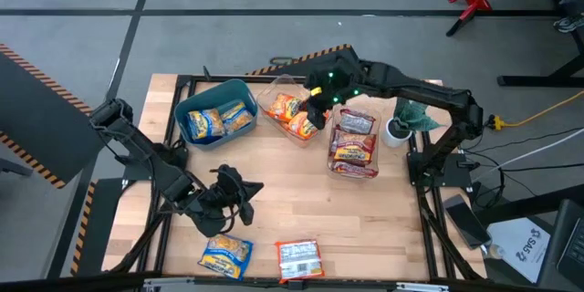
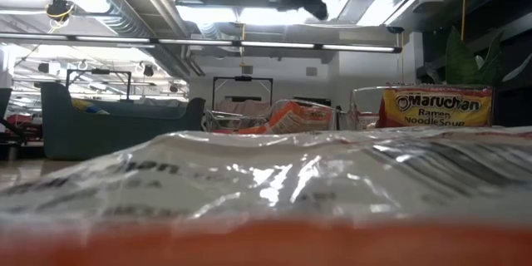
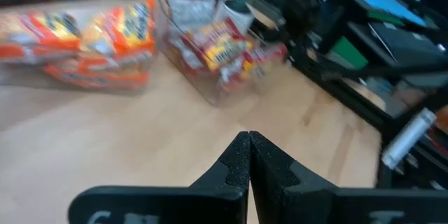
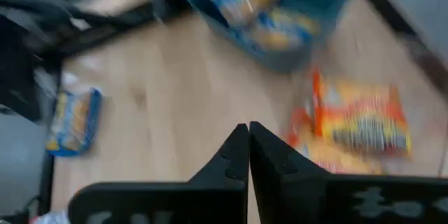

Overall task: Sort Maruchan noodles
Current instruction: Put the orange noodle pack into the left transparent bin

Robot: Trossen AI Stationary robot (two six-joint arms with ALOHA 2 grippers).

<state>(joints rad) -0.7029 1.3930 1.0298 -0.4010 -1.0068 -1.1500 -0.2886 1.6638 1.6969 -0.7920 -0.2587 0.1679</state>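
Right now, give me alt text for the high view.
Overhead, a wooden table holds a teal bin of blue packets and two clear containers of orange and red ones. The left gripper sits above a loose blue packet and red packet; the right gripper hangs over the orange packets.

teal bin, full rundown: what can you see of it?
The teal bin is an open-topped rectangular plastic tub with rounded corners, standing upright on the wooden table near its far left corner and turned slightly askew to the table's edge. Inside lie blue-yellow noodle packets, at least two, side by side. The clear container of orange packets sits close on its right; contact cannot be told. Neither pincer touches it.
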